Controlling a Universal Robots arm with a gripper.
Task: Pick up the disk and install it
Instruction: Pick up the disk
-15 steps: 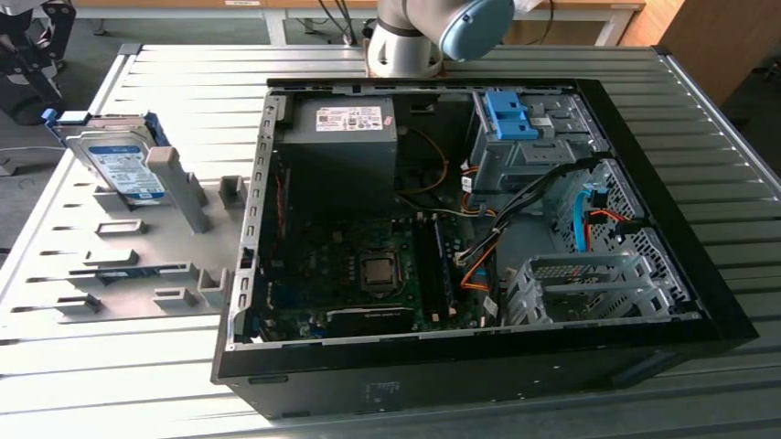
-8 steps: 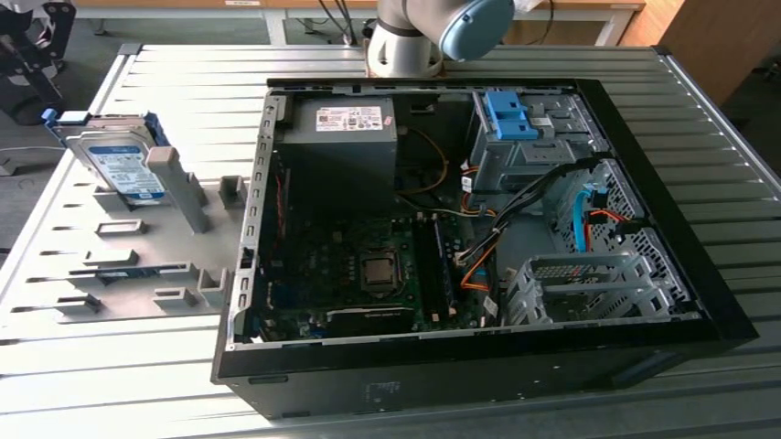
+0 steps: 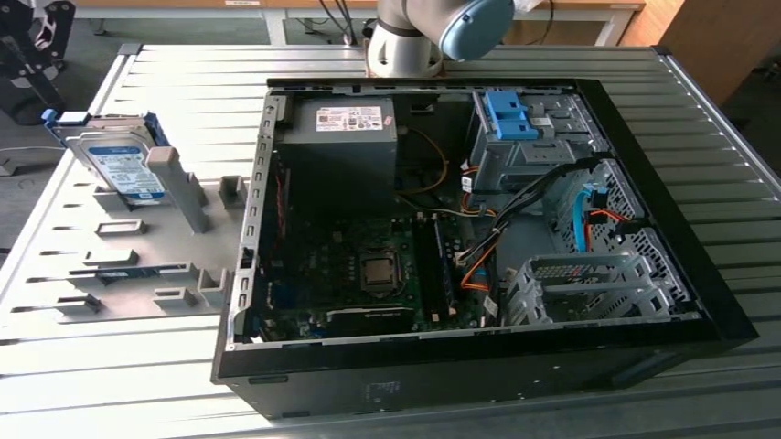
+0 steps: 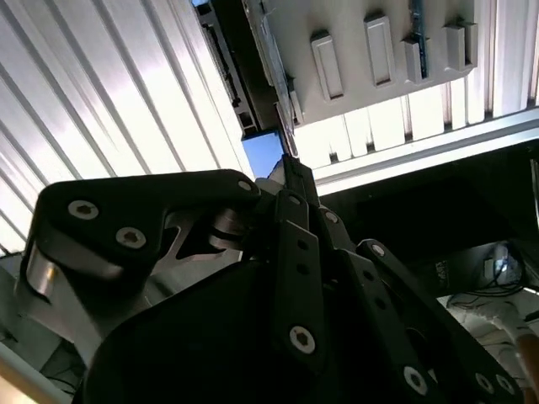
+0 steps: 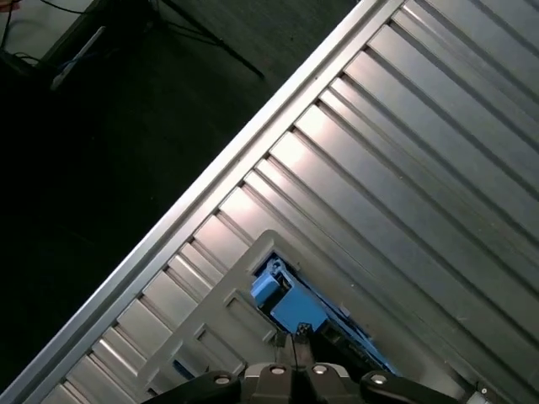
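1. Judging from how things lay, the pick-up step was in hand and not yet done. The disk was propped on edge, tilted, in the grey holder plate at the exterior view's far left. It was well apart from the open computer case on the exterior view's right.
2. The gripper was seen in the first wrist view with its fingertips pressed together on nothing. It was poised over the disk's blue frame, and no contact with the frame could be made out.
3. In the second wrist view the closed tips were lined up just beside a patch of that blue frame, with the holder plate's slots beyond.
4. A joint of the arm was seen at the far side of the ribbed metal table, behind the case.
5. Inside the case, an empty silver drive cage was seen at the near right and a bare blue clip on the far bay.
6. The next move was judged to call for the fingers to be parted and set squarely across the disk's thin edges. The leaning drive was judged likely to tip or slide in its slot if nudged.
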